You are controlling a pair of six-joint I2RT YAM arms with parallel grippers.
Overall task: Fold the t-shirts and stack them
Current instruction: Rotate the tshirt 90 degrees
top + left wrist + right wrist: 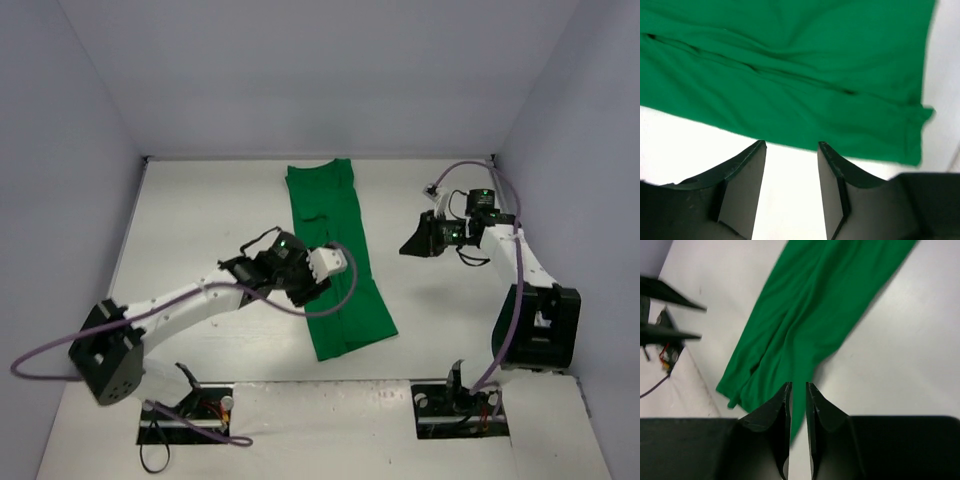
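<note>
Centrally, one green t-shirt (338, 262), plain and without print, lies flat on the white table (200, 215). It is folded into a long narrow strip, its far end close to the table's back edge and its near end slanting toward the right arm's side, short of the front edge. Soft creases and a lengthwise fold line run along the t-shirt (790, 70), and one small corner sticks out at its end in the left wrist view. The left gripper (312, 288) is at the t-shirt's left edge, about midway along the strip, and appears raised above it. In its own view, the left gripper (790, 146) has its jaws moderately apart with nothing between them. Bare table lies under the tips and the cloth edge lies just beyond them. The right gripper (408, 246) is to the right of the t-shirt, well apart from it, pointing toward it. In its own view, the right gripper (798, 386) has its jaws drawn to a thin slit and grips nothing, and the t-shirt (810, 315) stretches away diagonally ahead. A purple cable (45, 345) loops from the left arm, left of the t-shirt. A second purple cable (505, 320) follows the right arm, right of the t-shirt. Pale lilac walls (300, 70) stand behind and to both sides of the t-shirt.
</note>
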